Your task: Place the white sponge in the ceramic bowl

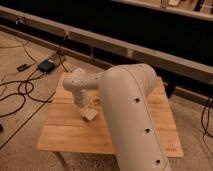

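The white sponge [90,115] is a small cream block on the wooden table [65,135], left of the middle. My gripper [84,106] reaches down from the white wrist [76,84] and its tip is right at the sponge's upper left. I cannot tell whether it touches the sponge. The thick white arm [132,115] crosses the middle and right of the table and hides what lies behind it. The ceramic bowl is not visible.
The table is small, with its front edge [75,149] and left edge well away from the sponge. Black cables [20,92] and a black box [46,66] lie on the floor to the left. A long rail [100,45] runs behind the table.
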`<state>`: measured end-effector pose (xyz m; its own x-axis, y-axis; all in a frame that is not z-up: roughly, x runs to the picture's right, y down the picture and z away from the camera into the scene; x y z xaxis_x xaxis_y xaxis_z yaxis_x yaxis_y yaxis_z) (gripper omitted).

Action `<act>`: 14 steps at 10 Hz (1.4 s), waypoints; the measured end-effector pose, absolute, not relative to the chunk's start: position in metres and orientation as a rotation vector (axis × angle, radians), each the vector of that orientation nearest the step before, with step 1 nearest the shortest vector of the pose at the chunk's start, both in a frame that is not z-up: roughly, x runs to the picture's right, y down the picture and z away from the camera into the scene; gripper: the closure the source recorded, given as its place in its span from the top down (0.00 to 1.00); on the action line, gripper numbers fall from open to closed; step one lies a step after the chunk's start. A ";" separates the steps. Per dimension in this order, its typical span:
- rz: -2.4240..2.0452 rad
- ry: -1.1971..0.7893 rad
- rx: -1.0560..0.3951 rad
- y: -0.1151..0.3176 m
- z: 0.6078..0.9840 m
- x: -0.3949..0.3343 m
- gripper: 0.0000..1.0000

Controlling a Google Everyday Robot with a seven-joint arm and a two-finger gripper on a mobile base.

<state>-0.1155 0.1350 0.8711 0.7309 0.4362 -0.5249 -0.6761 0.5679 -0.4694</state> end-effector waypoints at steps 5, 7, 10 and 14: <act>0.817 0.382 -0.655 0.080 0.832 -0.105 0.00; 0.877 0.407 -0.619 0.058 0.829 -0.091 0.00; 0.968 0.430 -0.567 0.022 0.833 -0.071 0.00; 1.110 0.457 -0.523 -0.017 0.848 -0.043 0.00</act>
<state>-0.0432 -0.0166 0.8477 0.3772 0.7155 -0.5880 -0.9222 0.3489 -0.1670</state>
